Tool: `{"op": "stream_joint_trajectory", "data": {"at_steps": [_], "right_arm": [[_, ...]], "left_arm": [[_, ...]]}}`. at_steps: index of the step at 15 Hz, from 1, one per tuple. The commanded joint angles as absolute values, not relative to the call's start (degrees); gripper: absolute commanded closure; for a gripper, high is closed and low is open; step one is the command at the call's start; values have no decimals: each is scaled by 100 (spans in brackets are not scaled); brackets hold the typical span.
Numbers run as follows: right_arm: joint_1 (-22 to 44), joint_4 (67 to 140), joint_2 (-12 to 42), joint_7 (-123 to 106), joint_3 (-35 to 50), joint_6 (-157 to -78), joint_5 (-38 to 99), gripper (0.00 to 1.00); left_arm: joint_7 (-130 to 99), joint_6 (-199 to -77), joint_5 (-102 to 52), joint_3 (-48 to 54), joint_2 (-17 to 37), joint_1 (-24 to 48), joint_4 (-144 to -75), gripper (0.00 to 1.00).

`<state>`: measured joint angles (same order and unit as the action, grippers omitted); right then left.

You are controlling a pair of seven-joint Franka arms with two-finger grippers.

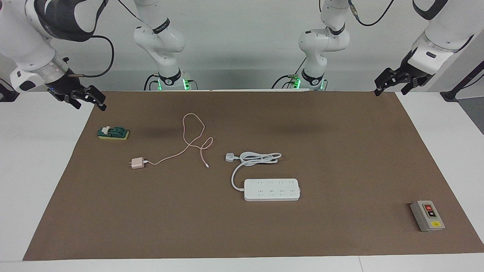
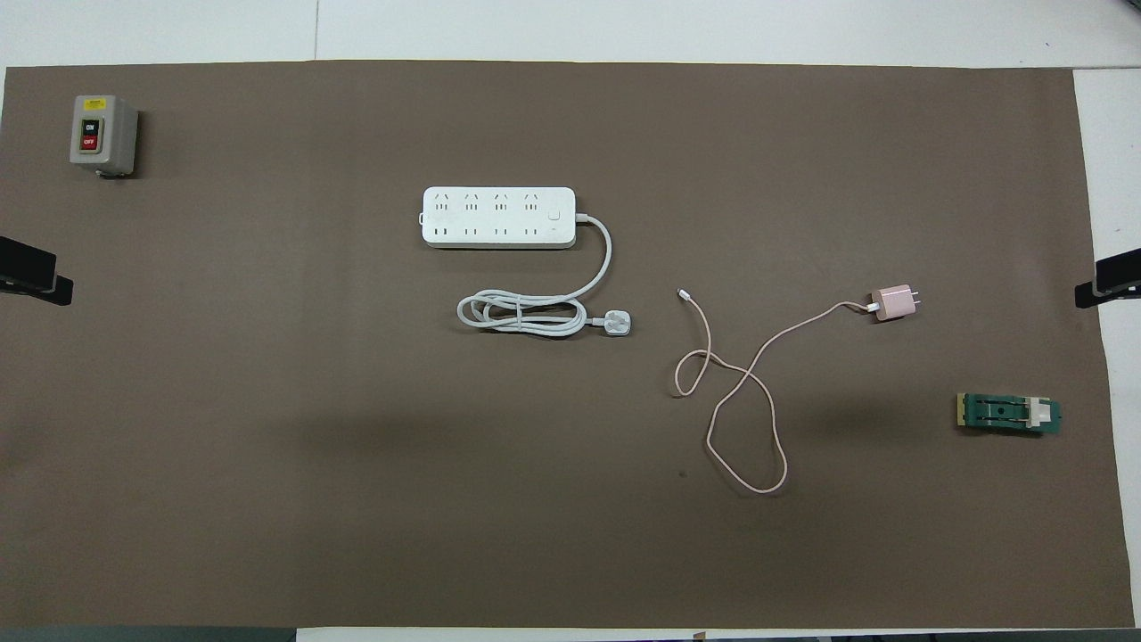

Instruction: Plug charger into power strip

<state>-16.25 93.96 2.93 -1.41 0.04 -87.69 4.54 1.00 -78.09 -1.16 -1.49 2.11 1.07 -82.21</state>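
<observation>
The charger lies on the brown mat, toward the right arm's end, its thin pink cable looping toward the robots. In the overhead view the power strip is at about ten o'clock from the charger, well apart, with its coiled white cord nearer to the robots. The left gripper waits and the right gripper is moving, both with fingers wide and empty, each over its own mat end.

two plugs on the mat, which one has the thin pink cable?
The charger, the pale pink cube toward the right arm's end, lying apart from the power strip. The white three-pin plug has a thick white cord running to the strip.
</observation>
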Motion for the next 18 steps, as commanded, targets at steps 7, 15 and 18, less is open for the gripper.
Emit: {"op": "stream_joint_trajectory", "data": {"at_steps": [7,15,18], "right_arm": [[-2224,9894,1178,2607,62,-9481,1967,0],[-1996,9923,2389,3937,62,-9905,2716,0],[-1873,9844,2733,4112,62,-10037,2760,0]], "left_arm": [[141,-7814,-97,-176,79,70,-8350,0],[123,-7831,-97,-176,79,62,-8323,0],[114,-7822,-105,-176,79,62,-8323,0]]}}
